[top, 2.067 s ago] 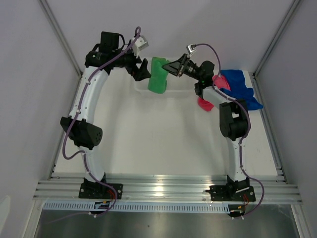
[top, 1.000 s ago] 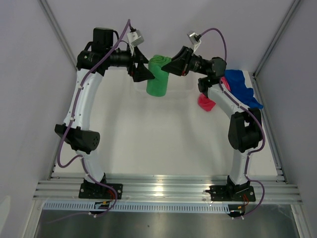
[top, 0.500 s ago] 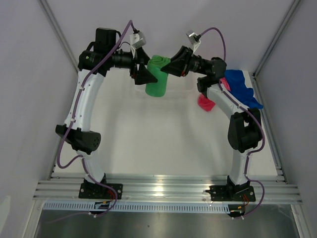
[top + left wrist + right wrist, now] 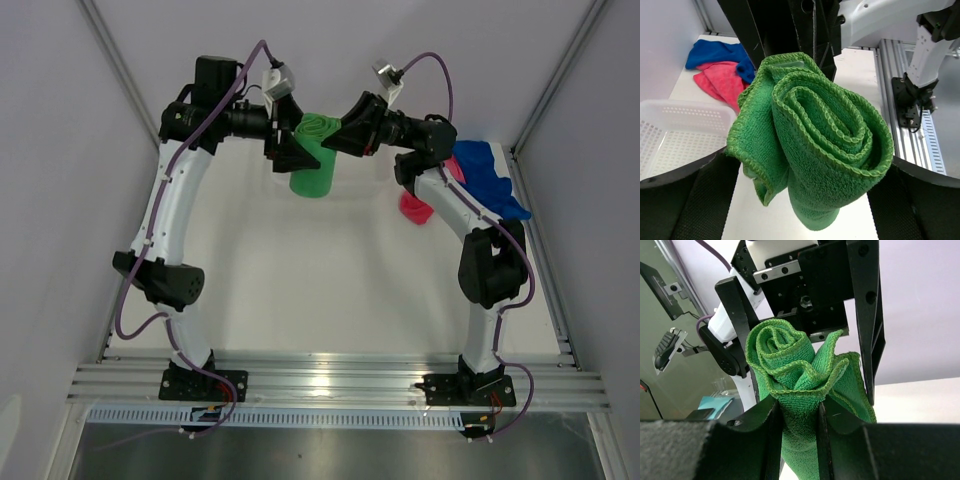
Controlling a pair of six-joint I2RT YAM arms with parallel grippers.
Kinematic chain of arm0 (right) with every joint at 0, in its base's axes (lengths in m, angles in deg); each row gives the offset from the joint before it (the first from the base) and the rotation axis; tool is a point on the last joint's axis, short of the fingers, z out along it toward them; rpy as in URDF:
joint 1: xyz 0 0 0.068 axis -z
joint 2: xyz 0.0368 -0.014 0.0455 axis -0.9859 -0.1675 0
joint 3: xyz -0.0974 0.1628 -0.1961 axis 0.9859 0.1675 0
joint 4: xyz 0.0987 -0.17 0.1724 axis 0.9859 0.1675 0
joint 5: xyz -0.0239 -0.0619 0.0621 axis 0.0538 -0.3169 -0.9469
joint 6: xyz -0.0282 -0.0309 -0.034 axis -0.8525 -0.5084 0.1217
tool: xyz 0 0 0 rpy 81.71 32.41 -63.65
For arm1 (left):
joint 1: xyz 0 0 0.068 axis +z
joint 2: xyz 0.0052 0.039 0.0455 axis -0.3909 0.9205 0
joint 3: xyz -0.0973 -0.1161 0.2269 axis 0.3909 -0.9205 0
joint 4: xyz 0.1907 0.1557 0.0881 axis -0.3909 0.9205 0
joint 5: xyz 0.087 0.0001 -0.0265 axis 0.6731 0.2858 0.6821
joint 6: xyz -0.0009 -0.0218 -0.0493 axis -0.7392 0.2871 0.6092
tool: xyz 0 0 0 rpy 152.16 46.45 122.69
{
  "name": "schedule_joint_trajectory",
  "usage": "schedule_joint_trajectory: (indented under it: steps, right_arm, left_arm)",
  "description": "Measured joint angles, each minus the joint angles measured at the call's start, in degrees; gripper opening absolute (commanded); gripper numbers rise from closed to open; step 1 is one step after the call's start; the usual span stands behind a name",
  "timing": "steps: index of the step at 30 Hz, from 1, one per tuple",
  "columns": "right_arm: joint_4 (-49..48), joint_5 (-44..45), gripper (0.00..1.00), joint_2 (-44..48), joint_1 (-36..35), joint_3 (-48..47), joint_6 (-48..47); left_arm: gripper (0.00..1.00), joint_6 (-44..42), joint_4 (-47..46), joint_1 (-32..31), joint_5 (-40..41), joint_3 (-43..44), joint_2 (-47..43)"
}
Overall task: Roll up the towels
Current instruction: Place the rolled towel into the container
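The green towel (image 4: 313, 158) is a tight roll hanging in the air over the back of the table. My right gripper (image 4: 338, 134) is shut on it, and in the right wrist view (image 4: 797, 405) its fingers (image 4: 769, 425) pinch the roll's (image 4: 790, 365) upper part. My left gripper (image 4: 293, 150) is open, with its jaws standing either side of the roll (image 4: 825, 145) in the left wrist view (image 4: 810, 160). The pink-red towel (image 4: 415, 208) and the royal blue towel (image 4: 487, 176) lie crumpled at the back right; they also show in the left wrist view, pink-red (image 4: 720, 82) and blue (image 4: 715, 50).
A white slotted basket (image 4: 670, 130) stands on the table under the hanging roll, faint in the top view (image 4: 365, 188). The aluminium rail (image 4: 330, 380) with both arm bases runs along the near edge. Enclosure walls close in the left, right and back.
My left gripper has moved right until its jaws stand around the green roll. The right gripper rose and shifted a little left with the roll.
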Motion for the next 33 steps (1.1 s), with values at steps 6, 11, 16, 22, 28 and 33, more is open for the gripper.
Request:
schedule_joint_trajectory:
  steps: [6, 11, 16, 22, 28, 33]
  right_arm:
    - [-1.6, 0.0, 0.00, 0.0, -0.5, -1.0, 0.2]
    - [-2.1, -0.2, 0.00, 0.0, -0.4, -1.4, 0.4]
    - [-2.5, -0.5, 0.04, 0.0, -0.4, -1.6, 0.8]
    - [-1.2, 0.0, 0.47, 0.0, -0.5, -1.6, 0.2]
    - [4.2, 1.8, 0.53, 1.0, -0.2, -0.2, -4.8]
    - [11.0, 2.6, 0.56, 4.1, 0.9, 2.1, -10.7]
  left_arm:
    - [0.57, -0.3, 1.3, -0.4, -2.5, 0.1, 0.1]
    - [0.28, -0.6, 2.0, -0.4, -3.6, 0.3, 0.1]
    - [0.01, -0.7, 2.5, -0.4, -3.7, 0.6, 0.1]
    - [0.01, 0.9, 2.3, -0.3, -3.1, 0.6, 0.1]
    - [0.01, 2.9, 1.6, -0.3, -0.5, 0.3, 0.1]
    - [0.01, 3.0, 1.6, -0.3, 0.6, 0.1, 0.2]
